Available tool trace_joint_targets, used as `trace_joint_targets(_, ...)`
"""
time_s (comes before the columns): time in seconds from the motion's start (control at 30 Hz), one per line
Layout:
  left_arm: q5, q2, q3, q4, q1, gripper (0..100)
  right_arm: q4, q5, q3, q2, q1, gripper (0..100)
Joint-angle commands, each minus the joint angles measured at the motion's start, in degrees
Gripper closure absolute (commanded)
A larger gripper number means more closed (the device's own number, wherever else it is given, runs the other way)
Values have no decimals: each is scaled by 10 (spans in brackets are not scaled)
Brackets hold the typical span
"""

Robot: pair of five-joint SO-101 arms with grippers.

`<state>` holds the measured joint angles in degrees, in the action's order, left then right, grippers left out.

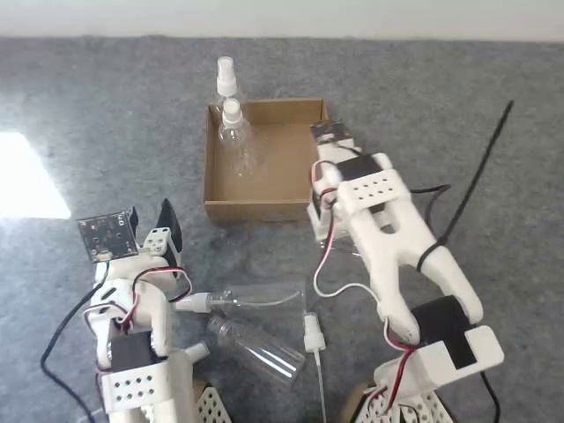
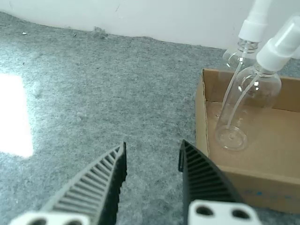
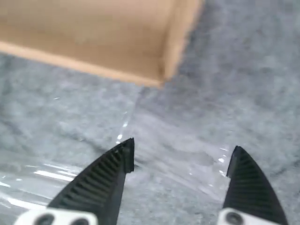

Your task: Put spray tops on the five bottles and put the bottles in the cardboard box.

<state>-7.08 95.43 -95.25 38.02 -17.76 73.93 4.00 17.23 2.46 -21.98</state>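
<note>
Cardboard, brown and shallow, is forming the open box (image 1: 256, 211) on the grey felt table cover (image 1: 441, 88). One clear plastic bottle with a white spray top (image 1: 236, 141) is standing inside it. A second capped bottle (image 1: 226, 79) is standing in the box's far left corner, as far as I can tell.

The right gripper (image 3: 183, 145) is hanging released, jaws spread wide, over a clear lying bottle (image 3: 178, 161) just beside the box's near corner. The left gripper (image 2: 153, 144) is also gaping and gripping nothing, pointing at bare felt.

Near the arm bases, a third capped bottle (image 1: 256, 298), an uncapped bottle (image 1: 260, 352) and a loose white spray top (image 1: 313, 337) are lying close together.

I judge the slick round body may be rolling or squirting out as the jaws close off-centre. With the corner so near, a finger could be shoving the box and toppling a bottle inside.
</note>
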Motion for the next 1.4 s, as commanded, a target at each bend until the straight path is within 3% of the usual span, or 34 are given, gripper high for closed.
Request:
trace_joint_targets(0.0, 4, 3, 5, -2, -2, 826, 7, -11, -5, -40, 32, 712)
trace_joint_targets(0.3, 4, 3, 5, -2, -2, 826, 7, -11, -10, -48, 91, 712)
trace_joint_targets(0.57, 4, 3, 5, -2, -2, 826, 51, 0, -7, -141, 89, 711)
trace_joint_targets(1.0, 4, 3, 5, -2, -2, 826, 138, 271, -6, -175, 29, 709)
trace_joint_targets(1.37, 4, 3, 5, -2, -2, 826, 138, 418, -5, -173, 7, 709)
